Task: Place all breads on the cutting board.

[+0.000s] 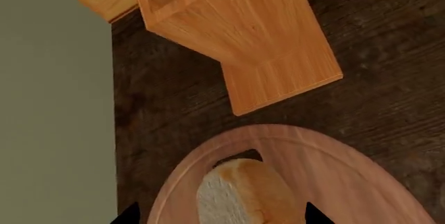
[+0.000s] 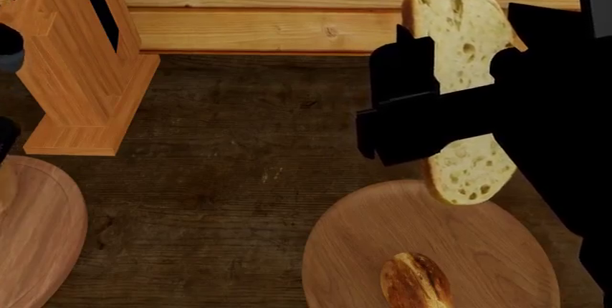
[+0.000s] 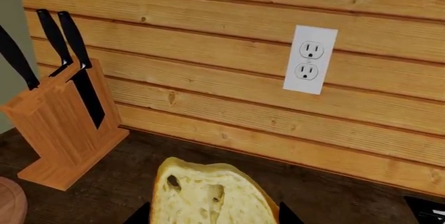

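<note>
Our right claw (image 2: 469,93) is clamped on the large pale cream bread slice with air holes (image 2: 464,172) and holds it upright in the air. Directly under the claw is a round brown wooden dish (image 2: 507,251), and the small glossy golden-brown roll (image 2: 415,281) lies in it. The round pinkish wooden cutting board (image 2: 29,236) is well away from this claw, lower down and toward the left arm's side, on the dark wooden counter (image 2: 239,165).

We judge that the step in hand is carrying the slice. The next move calls for a long sideways travel to the board, then a lowering before release; after that the roll remains to be fetched.

The left wrist view shows what the head view cuts off: the left claw (image 1: 222,216) stands wide above the grooved board (image 1: 334,172), and a second pale piece of bread with golden crust (image 1: 240,193) rests there between its tips. Only the right wrist view shows the white wall socket (image 3: 309,60) and the black handles in the light wooden knife block (image 3: 62,114), both beyond the slice (image 3: 208,193).
</note>
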Controlling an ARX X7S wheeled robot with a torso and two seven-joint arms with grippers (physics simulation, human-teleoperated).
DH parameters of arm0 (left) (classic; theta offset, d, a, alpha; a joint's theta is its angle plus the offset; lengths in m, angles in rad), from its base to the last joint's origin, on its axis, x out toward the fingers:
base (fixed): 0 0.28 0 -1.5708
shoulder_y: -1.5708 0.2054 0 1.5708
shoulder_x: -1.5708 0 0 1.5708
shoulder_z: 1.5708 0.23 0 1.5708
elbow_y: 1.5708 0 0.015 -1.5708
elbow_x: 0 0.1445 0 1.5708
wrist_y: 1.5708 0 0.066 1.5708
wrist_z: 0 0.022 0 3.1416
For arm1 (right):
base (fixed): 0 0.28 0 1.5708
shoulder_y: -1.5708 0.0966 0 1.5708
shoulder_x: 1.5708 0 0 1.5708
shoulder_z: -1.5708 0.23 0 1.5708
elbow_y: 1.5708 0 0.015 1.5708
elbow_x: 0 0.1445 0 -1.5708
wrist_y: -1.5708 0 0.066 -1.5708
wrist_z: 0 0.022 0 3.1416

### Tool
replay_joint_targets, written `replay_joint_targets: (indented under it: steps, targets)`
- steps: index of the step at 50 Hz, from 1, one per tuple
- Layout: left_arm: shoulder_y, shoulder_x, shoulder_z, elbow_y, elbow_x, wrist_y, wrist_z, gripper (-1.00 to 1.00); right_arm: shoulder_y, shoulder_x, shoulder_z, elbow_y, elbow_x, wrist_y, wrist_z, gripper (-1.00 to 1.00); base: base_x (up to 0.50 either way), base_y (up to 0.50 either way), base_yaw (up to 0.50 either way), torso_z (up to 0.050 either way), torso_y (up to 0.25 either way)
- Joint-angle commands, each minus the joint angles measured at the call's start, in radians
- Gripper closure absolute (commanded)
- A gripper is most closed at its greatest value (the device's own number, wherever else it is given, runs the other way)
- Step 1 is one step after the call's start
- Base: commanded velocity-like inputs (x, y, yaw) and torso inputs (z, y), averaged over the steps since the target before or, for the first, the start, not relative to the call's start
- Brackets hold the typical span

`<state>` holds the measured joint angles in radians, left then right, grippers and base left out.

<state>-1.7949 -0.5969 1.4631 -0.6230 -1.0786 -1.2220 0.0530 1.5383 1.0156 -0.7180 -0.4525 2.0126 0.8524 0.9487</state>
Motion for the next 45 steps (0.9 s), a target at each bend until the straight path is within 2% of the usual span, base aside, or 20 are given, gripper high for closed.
replay_joint_targets:
  steps: [1, 13, 24, 27, 31, 38, 42, 45]
  targets:
    - [-0.039, -0.103, -0.128, 0.216, -0.156, -0.088, -0.148, -1.0, -0.007, 0.013, 0.012, -0.013, -0.013, 0.007, -0.015, 1.0, 0.0, 0.0, 0.0, 0.0, 0.0]
    - [-0.037, -0.23, -0.293, 0.443, -0.409, -0.132, -0.356, -1.0, -0.007, 0.004, 0.009, -0.01, -0.016, 0.008, -0.017, 1.0, 0.0, 0.0, 0.0, 0.0, 0.0]
    - [-0.089, -0.272, -0.384, 0.563, -0.635, -0.155, -0.517, -1.0, 0.021, 0.003, 0.008, 0.006, -0.005, 0.025, -0.008, 1.0, 0.0, 0.0, 0.0, 0.0, 0.0]
    - [-0.091, -0.29, -0.405, 0.594, -0.681, -0.137, -0.545, -1.0, 0.026, 0.001, 0.007, 0.007, -0.003, 0.027, -0.005, 1.0, 0.0, 0.0, 0.0, 0.0, 0.0]
    - [-0.081, -0.322, -0.442, 0.634, -0.798, -0.075, -0.639, -1.0, 0.022, 0.002, 0.009, 0.003, -0.005, 0.023, -0.007, 1.0, 0.0, 0.0, 0.0, 0.0, 0.0]
    - [-0.058, -0.361, -0.467, 0.683, -0.876, 0.003, -0.733, -1.0, 0.009, 0.018, 0.018, -0.009, -0.003, 0.011, -0.009, 1.0, 0.0, 0.0, 0.0, 0.0, 0.0]
    - [-0.089, -0.373, -0.497, 0.726, -0.911, 0.048, -0.81, -1.0, -0.009, 0.029, 0.027, -0.019, -0.006, -0.011, -0.007, 1.0, 0.0, 0.0, 0.0, 0.0, 0.0]
    - [-0.085, -0.387, -0.52, 0.757, -0.983, 0.102, -0.851, -1.0, -0.025, 0.032, 0.034, -0.023, -0.012, -0.03, -0.01, 1.0, 0.0, 0.0, 0.0, 0.0, 0.0]
